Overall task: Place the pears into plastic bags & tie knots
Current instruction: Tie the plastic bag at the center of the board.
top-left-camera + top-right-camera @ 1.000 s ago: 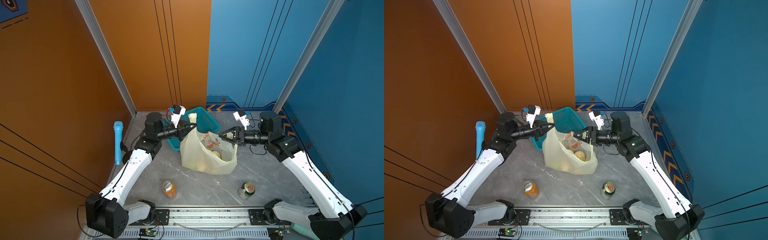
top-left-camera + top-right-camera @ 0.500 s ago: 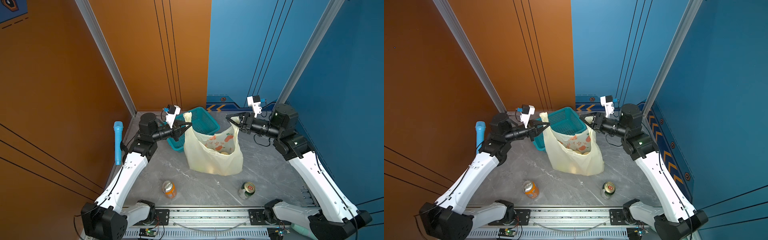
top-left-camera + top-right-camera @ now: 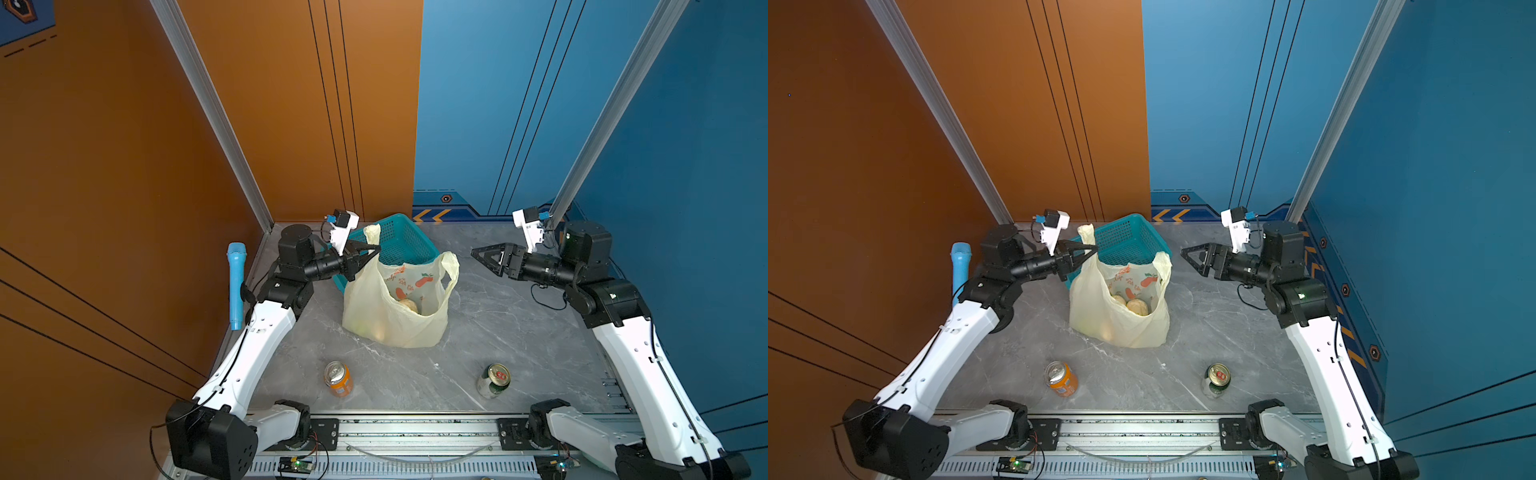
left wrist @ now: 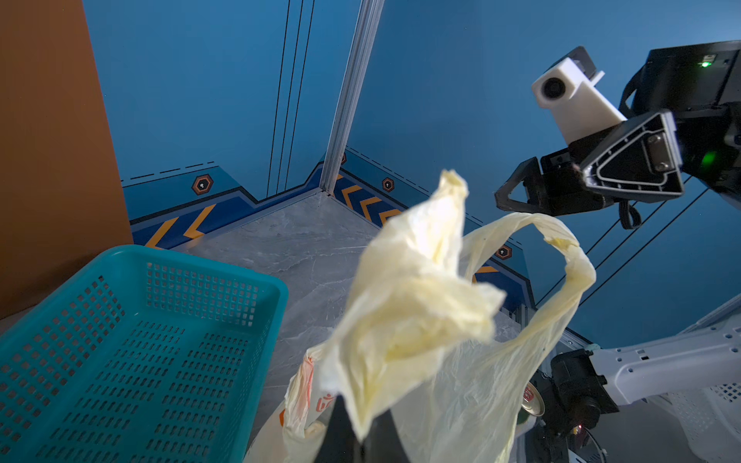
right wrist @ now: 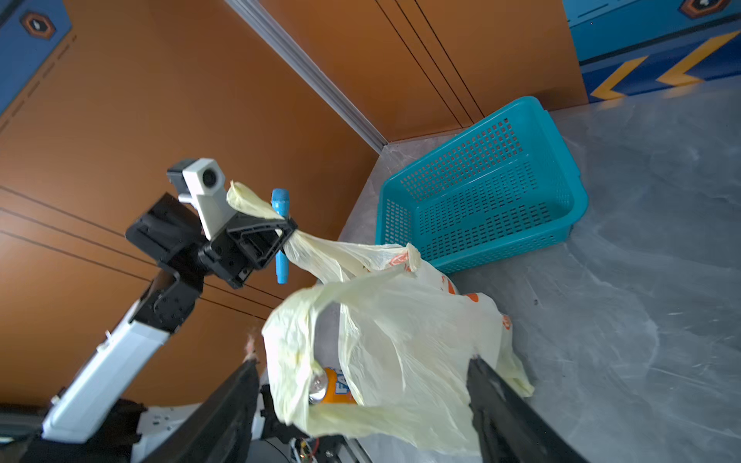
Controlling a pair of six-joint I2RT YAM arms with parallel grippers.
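Loading looks done: the basket (image 3: 399, 241) is bare in both wrist views, no fruit lies loose on the surface (image 3: 498, 324), and pears (image 3: 1137, 306) show through the open mouth of the bag (image 3: 395, 307). At least two are plain in a top view; the rest I can't count through the plastic. The bag sits on the surface just in front of the basket, its mouth gaping and no knot started, so the whole tie is left. The left gripper (image 3: 372, 249) is clamped tight on one handle, whose crumpled tip pokes out above the jaws, and that side of the bag is drawn up taut. The other handle (image 3: 451, 266) droops free as a slack loop. The right gripper (image 3: 478, 254) is spread wide and empty, hanging level in the air near that loop but clear of it. Both forearms run roughly level above the surface, wrists aimed at each other across the bag. Two cans stand near the front, well apart from the bag.
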